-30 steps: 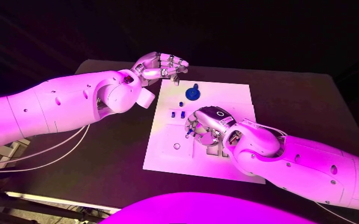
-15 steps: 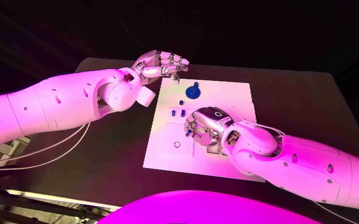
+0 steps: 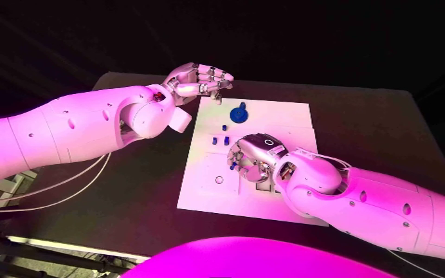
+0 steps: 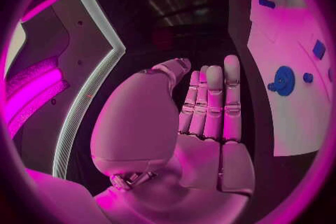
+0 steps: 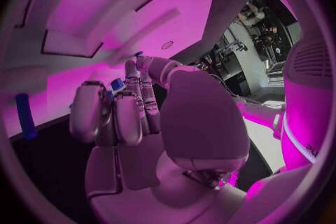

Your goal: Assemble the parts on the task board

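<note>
Magenta light throughout, dark surroundings, fisheye bending at wrist views

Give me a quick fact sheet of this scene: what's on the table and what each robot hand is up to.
Table: black
Task board: white plate in the middle of the table
Round blue part: lies on the board's far end
Small blue parts: three near the board's middle
Left hand: fingers curled, at the board's far left corner; it holds nothing
Right hand: palm down over the board's middle, a small blue piece at its fingertips; a firm grip cannot be told
</note>
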Controlling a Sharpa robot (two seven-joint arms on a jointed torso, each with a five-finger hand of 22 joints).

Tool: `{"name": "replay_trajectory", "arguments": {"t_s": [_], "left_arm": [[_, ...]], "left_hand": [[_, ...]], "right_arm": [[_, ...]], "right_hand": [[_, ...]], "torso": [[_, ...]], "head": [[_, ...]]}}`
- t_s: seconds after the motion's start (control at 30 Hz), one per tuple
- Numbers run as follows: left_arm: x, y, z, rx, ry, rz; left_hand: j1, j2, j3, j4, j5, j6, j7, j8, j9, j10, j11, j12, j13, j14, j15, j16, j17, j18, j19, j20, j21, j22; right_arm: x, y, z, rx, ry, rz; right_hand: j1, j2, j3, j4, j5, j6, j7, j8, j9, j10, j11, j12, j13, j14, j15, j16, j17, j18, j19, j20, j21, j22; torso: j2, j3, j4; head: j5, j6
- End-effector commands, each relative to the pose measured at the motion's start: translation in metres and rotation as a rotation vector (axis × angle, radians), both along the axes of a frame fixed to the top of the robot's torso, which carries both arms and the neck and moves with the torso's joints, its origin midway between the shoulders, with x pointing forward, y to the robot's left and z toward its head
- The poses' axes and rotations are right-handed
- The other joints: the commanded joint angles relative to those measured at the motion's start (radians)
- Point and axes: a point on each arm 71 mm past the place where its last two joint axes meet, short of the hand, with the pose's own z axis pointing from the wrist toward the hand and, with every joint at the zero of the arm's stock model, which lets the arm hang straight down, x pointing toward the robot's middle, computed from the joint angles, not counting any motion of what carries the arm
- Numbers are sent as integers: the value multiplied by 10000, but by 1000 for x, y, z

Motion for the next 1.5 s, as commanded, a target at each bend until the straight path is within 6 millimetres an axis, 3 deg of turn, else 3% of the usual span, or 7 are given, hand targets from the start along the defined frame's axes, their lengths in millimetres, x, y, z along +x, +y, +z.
{"name": "replay_trajectory", "arguments": {"t_s": [0.03,0.27,0.37,0.7,0.9,1.17,1.5], "left_arm": [[0,-1,1,-87,9,-123],[-1,-2,1,-84,31,-149],[-1,-2,1,-83,38,-156],[-1,-1,0,-55,137,-237],[-1,-1,0,-51,149,-247],[0,0,0,-47,100,-164],[0,3,0,-25,91,-97]], "left_hand": [[29,-15,-56,-11,28,-66,37,27,-10,-79,-21,-50,-11,-22,75,11,11,51,67,29,-54,-13],[41,-3,-64,-3,31,-72,39,40,-12,-87,-17,-42,-9,-40,81,7,17,54,61,39,-73,-22],[52,10,-59,-3,34,-74,39,43,-13,-91,-17,-41,-9,-45,82,5,19,55,60,41,-77,-24],[80,27,-52,-8,37,-89,41,47,-17,-126,-10,-50,-14,-69,86,-6,21,56,51,45,-89,-28],[77,28,-55,-4,35,-95,45,48,-18,-137,-6,-53,-15,-78,89,-10,21,55,47,47,-94,-29],[82,32,-52,-5,35,-94,44,50,-18,-136,-7,-51,-14,-80,90,-10,22,55,46,47,-95,-30],[135,66,-37,-27,38,-77,38,74,-14,-115,-16,-24,-4,-94,86,-14,26,59,44,48,-101,-31]], "right_arm": [[-2,1,-4,-431,41,63],[-4,5,-6,-619,150,293],[-5,6,-8,-646,290,455],[-4,5,-7,-487,256,441],[-3,1,-5,-257,54,217],[-6,-12,0,92,70,149],[-4,-43,27,762,138,-290]], "right_hand": [[-35,81,11,-65,3,39,54,24,14,552,-456,14,6,445,-51,-54,-1,-104,-11,5,-55,826],[-286,32,-121,-75,-4,-79,113,-26,64,434,-395,-150,-11,399,7,-160,-156,-51,-138,51,-366,705],[-569,-116,-350,-36,263,-235,181,-125,73,-52,-253,-470,-118,267,119,-470,-547,119,-531,137,-1362,252],[-703,-221,-452,-54,330,-353,231,-230,56,-530,-139,-511,-237,262,209,-486,-578,128,-546,230,-1458,221],[-776,-571,-617,-174,360,-919,344,-683,-116,-1706,83,-459,-518,118,396,-740,-951,219,-731,400,-2050,-32],[-569,-468,-1459,-247,381,-1299,160,-1053,-258,-2798,272,-219,-735,-313,556,-1375,-1897,408,-1195,560,-3276,-567],[-409,-270,-1902,-164,468,-1256,192,-1173,-324,-2854,243,253,-698,-186,542,-1075,-1667,356,-990,567,-2954,-412]], "torso": [[0,4,-9],[1,5,0],[-1,-1,7],[-7,2,-2],[-9,4,-4],[-21,1,-2],[-14,12,-31]], "head": [[-6,-4],[-27,-5],[-38,-33],[-61,26],[-89,21],[-168,69],[-266,183]]}}
